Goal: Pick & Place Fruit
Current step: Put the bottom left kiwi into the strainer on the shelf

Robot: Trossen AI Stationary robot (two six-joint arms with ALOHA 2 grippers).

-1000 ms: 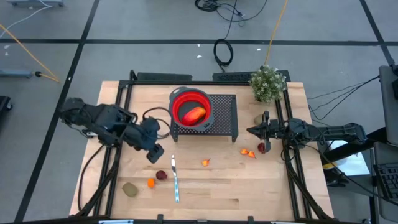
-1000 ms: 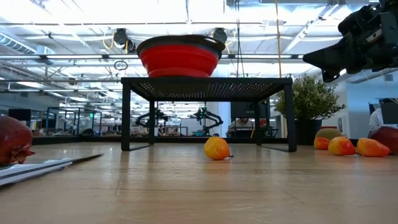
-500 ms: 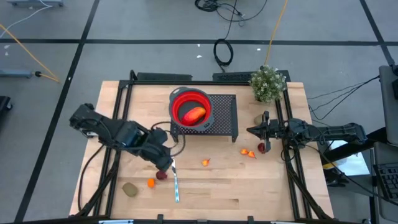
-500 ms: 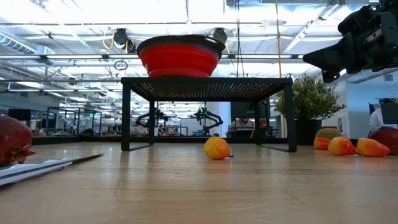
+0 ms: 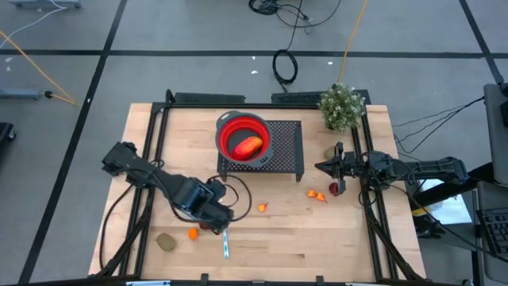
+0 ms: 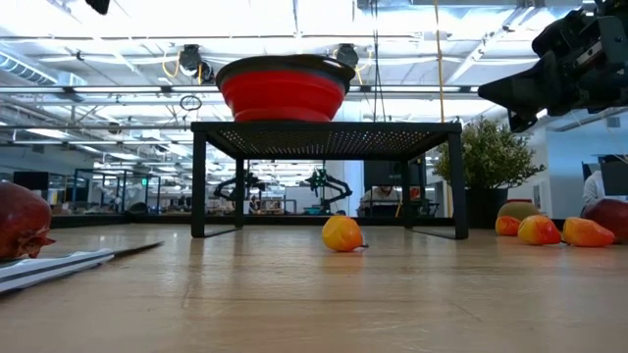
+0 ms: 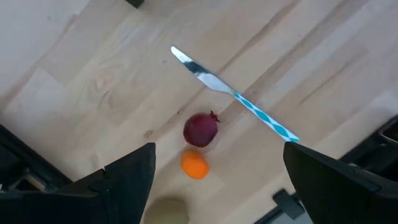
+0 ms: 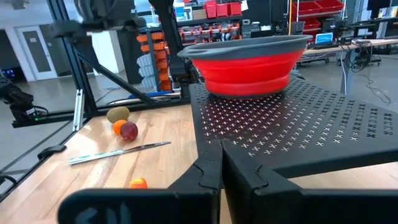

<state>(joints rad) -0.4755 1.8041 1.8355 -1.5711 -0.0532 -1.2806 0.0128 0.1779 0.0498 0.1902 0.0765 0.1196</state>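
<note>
While the left gripper [image 5: 216,216] hangs with its fingers spread wide over the dark red fruit [image 7: 201,130], that fruit lies on the table [image 5: 333,238] between the small orange one [image 7: 195,165] and the knife [image 7: 234,94]. The red-orange oval [image 5: 248,145] sits in the red bowl [image 5: 262,129] on the black rack [image 5: 287,151]. The right gripper [image 5: 321,167] waits clenched and empty near the table's right edge.
</note>
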